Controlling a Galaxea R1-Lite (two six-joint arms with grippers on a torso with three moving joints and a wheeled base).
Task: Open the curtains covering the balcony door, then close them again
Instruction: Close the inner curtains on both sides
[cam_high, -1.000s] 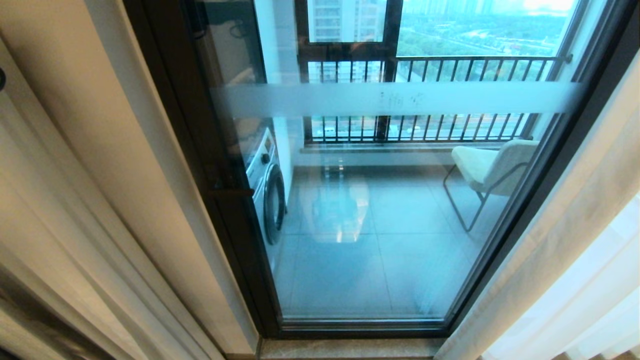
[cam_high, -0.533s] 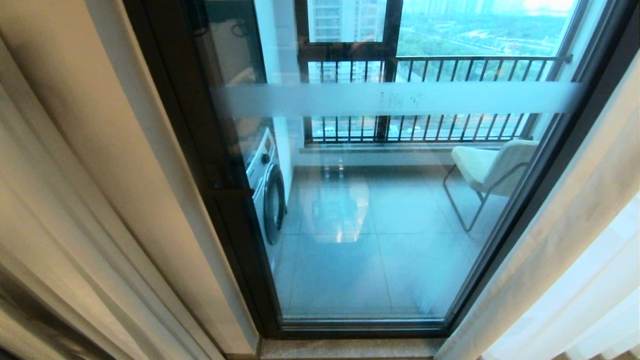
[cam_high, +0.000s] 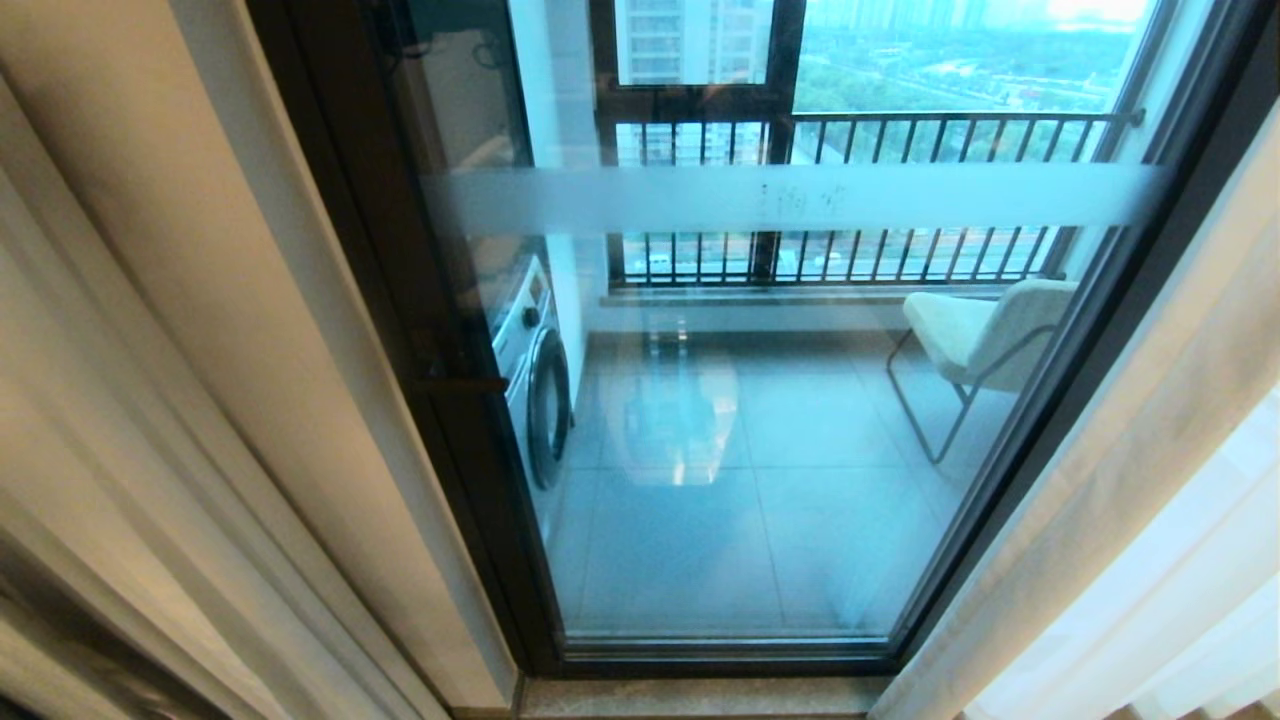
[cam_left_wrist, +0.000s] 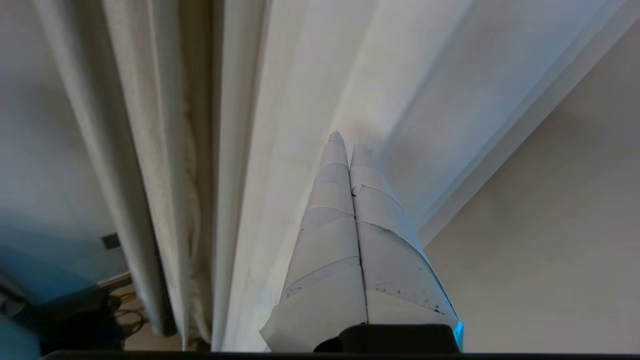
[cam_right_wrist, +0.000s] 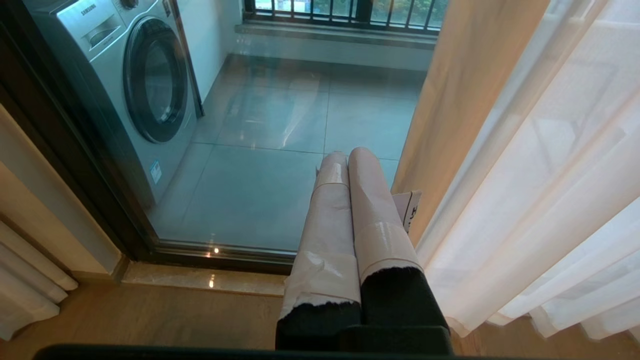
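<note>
The balcony door (cam_high: 760, 420) stands fully exposed between the drawn-back fabric: glass panel in a dark frame, frosted band across its upper part. The curtains (cam_right_wrist: 540, 165) hang gathered at both sides of the opening; the right sheer panel falls to the floor (cam_right_wrist: 150, 315) just beside the right beige drape (cam_right_wrist: 450, 80), and the left folds (cam_high: 150, 420) are bunched against the left door frame. Judged from this layout, the opening phase is complete and the closing phase is pending.

The left end effector (cam_left_wrist: 348, 150) is raised, its taped fingers pressed together and holding nothing. Its tips sit close to, possibly touching, pale fabric among the left folds (cam_left_wrist: 165, 150); contact cannot be confirmed. This position suits hooking or pushing the left panel back across the glass.

The right end effector (cam_right_wrist: 347, 157) is lowered and idle, fingers closed on nothing, pointing toward the door sill (cam_right_wrist: 200, 277), just beside the right drape.

Beyond the glass stand a washing machine (cam_right_wrist: 135, 85) and a chair (cam_high: 985, 335).
</note>
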